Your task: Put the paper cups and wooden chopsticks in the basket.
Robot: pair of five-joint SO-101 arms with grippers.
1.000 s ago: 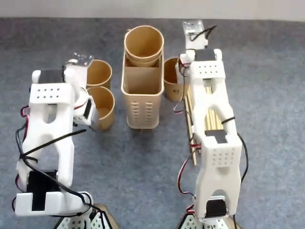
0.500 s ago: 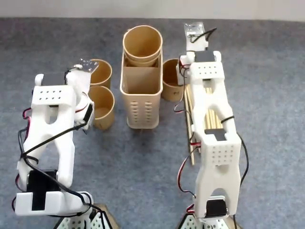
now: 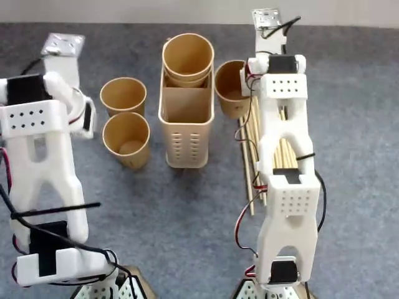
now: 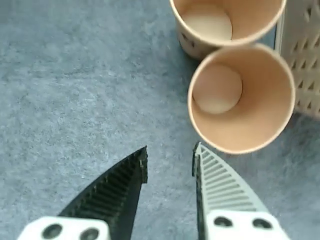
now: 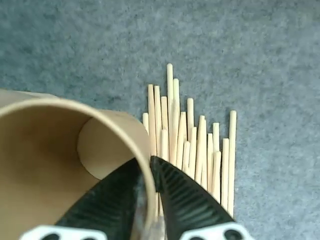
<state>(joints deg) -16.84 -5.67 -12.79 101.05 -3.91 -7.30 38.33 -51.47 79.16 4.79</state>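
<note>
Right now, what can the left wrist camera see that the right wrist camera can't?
Left wrist view, not the right: two upright paper cups, the nearer cup and the farther cup, the basket wall, and the left pincer open above the carpet. Right wrist view, not the left: the wooden chopsticks lying in a bundle, and the right pincer shut on the rim of a third cup. Both: grey carpet and brown paper cups.

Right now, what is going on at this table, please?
The right tool is shut on the rim of one paper cup, beside the basket and by the wooden chopsticks. The left tool hangs open near two other cups standing left of the basket. Stacked cups already sit in the basket's far compartment.
</note>
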